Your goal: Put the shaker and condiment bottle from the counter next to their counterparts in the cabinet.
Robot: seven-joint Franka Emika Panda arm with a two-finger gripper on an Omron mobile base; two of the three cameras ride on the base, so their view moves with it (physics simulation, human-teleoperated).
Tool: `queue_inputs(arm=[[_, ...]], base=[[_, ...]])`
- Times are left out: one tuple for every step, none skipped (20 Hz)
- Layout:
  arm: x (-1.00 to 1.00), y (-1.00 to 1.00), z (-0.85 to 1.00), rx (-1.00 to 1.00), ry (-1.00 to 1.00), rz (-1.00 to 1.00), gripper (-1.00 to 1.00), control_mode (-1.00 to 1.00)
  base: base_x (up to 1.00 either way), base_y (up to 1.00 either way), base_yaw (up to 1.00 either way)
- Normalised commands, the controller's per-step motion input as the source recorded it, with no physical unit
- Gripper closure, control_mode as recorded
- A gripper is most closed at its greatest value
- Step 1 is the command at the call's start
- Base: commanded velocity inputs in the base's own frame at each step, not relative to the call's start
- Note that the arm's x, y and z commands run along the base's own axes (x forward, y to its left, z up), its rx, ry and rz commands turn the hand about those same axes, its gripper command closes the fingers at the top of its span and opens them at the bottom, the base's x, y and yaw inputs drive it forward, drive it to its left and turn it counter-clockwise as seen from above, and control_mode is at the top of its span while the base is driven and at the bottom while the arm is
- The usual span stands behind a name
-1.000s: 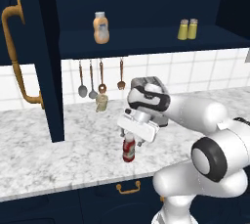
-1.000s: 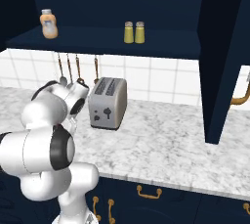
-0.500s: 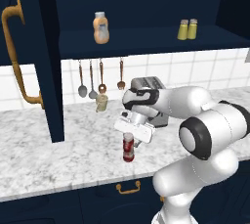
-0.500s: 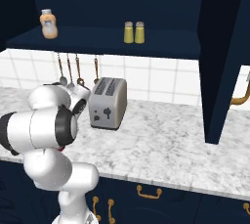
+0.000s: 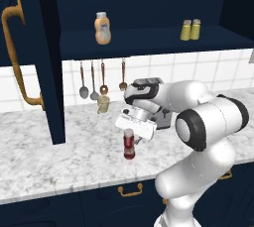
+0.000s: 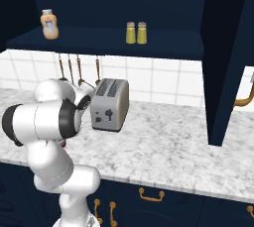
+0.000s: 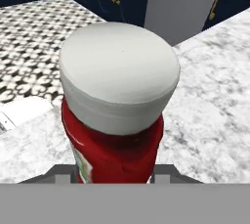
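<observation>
The red condiment bottle [image 5: 129, 147] with its white cap is held upright just above the marbled counter [image 5: 54, 156], in front of the toaster. My gripper [image 5: 130, 135] reaches down over it from the right, shut on its neck just under the cap. In the hand view the condiment bottle [image 7: 117, 115] sits close up between the fingers. Two yellow shakers [image 5: 191, 29] stand side by side on the cabinet shelf [image 5: 149, 43], at its right end. The peach-orange bottle [image 5: 102, 28] stands at the shelf's left.
The open cabinet door [image 5: 34, 62] with a curved brass handle [image 5: 17, 57] juts out at the left. Utensils [image 5: 92, 80] hang on the tiled wall. A silver toaster [image 6: 110, 104] stands behind the hand. Another open door [image 6: 225, 57] hangs at the right.
The fingers have come together on the bottle's neck. The arm's elbow has swung forward and to the right. The bottle has been lifted slightly.
</observation>
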Motion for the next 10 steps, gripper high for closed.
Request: queue_inputs(arm=[[0.0, -0.06, 0.26, 0.07, 0.0, 0.0, 1.0, -1.0], [0.0, -0.11, 0.34, 0.07, 0.0, 0.0, 1.0, -1.0], [0.0, -0.14, 0.39, 0.09, -0.01, 0.0, 1.0, -1.0], [0.0, -0.16, 0.43, 0.1, 0.0, 0.0, 1.0, -1.0], [0.0, -0.18, 0.51, 0.09, 0.0, -0.02, 1.0, -1.0], [0.0, -0.21, 0.59, 0.09, 0.0, -0.06, 1.0, -1.0], [0.0, -0.14, 0.62, 0.07, 0.0, -0.11, 1.0, -1.0], [0.0, -0.11, 0.63, 0.07, 0.0, -0.13, 1.0, -1.0], [0.0, -0.09, 0.66, 0.07, 0.0, -0.15, 1.0, -1.0], [0.0, -0.06, 0.69, 0.09, 0.0, -0.17, 1.0, -1.0]], base=[[0.0, 0.0, 0.0], [0.0, 0.0, 0.0], [0.0, 0.0, 0.0], [0.0, 0.0, 0.0], [0.0, 0.0, 0.0], [0.0, 0.0, 0.0], [0.0, 0.0, 0.0], [0.0, 0.0, 0.0], [0.0, 0.0, 0.0], [0.0, 0.0, 0.0]])
